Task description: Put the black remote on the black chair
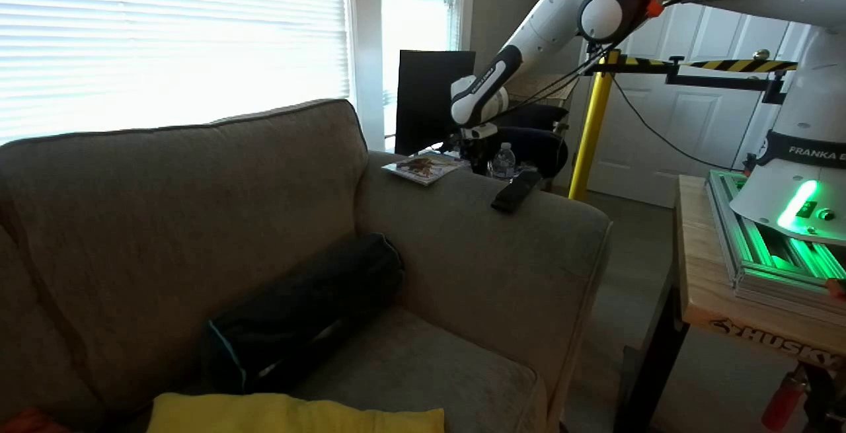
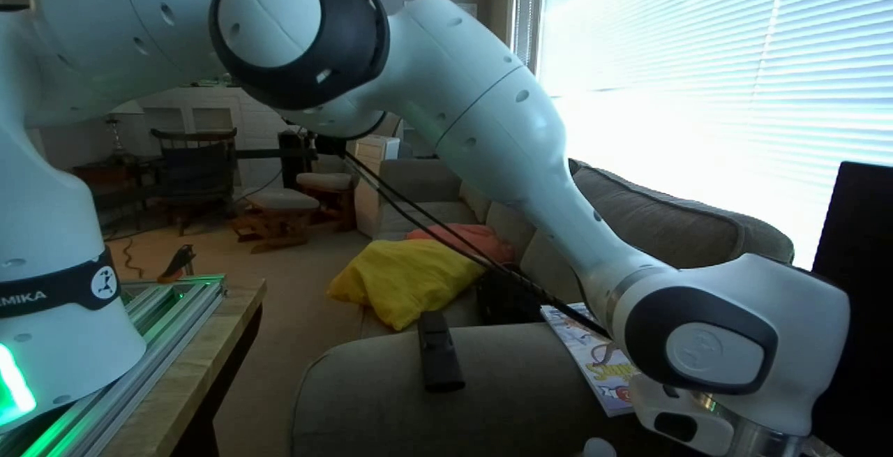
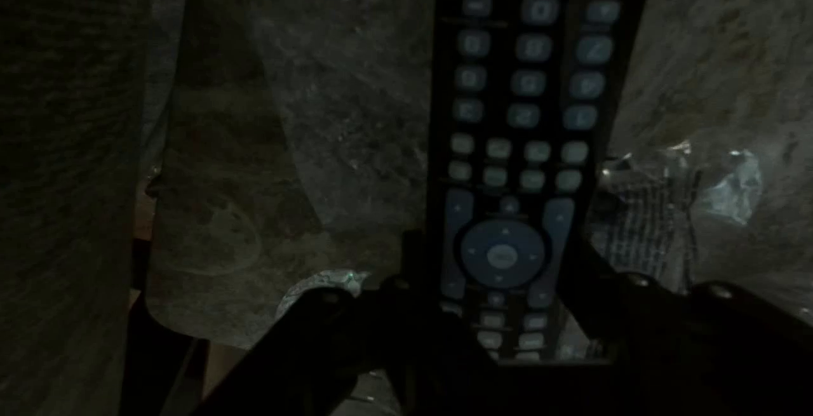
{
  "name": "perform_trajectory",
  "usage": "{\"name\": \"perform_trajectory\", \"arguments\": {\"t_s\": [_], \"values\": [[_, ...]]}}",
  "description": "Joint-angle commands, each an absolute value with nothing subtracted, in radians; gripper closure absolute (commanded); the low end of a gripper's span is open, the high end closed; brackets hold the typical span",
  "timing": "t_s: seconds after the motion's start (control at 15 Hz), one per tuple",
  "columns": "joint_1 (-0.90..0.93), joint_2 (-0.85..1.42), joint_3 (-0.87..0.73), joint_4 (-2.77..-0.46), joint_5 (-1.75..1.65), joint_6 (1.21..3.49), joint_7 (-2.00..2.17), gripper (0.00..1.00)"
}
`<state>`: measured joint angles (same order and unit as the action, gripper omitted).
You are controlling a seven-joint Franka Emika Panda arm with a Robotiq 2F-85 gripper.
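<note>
Two remotes can be counted: one slim black bar-shaped remote in the wrist view, and one chunky-looking black remote lying on the arm of the big grey-brown fabric couch, seen in both exterior views. Also spotted: one colourful paper magazine on that same arm, one clear plastic bottle just past it, and one pillow-like yellow cloth thing on the seat.

Of the black chair, only what looks like the upright rectangular back can be made out, by the narrow bright window; the lower part is hidden. The black two-fingered gripper is mostly hidden or cut off in both exterior views, and the wrist view is super dim, so its outline is pretty much swallowed up.

As for the slim remote, it's held between the gripper's two fingers, one right against each long edge, so pinched as far as can be seen. Its lower end is partly covered by the gripper, its top end is cut off. Crumpled clear plastic can be seen around it; whether they're touching can't be told.
</note>
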<state>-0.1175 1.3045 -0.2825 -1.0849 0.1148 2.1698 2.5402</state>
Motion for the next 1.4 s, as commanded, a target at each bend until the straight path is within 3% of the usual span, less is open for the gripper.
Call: {"name": "perform_trajectory", "arguments": {"t_s": [0.0,0.47,0.53,0.8,1.33], "values": [[-0.121,1.367,-0.293,-0.979,0.080,2.103,2.606,0.72],[-0.133,1.414,-0.290,-0.890,0.063,2.035,2.632,0.72],[-0.135,1.418,-0.289,-0.879,0.061,2.024,2.631,0.30],[-0.142,1.434,-0.289,-0.844,0.056,1.996,2.633,0.01],[-0.133,1.360,-0.308,-0.916,0.093,2.037,2.601,0.00]]}}
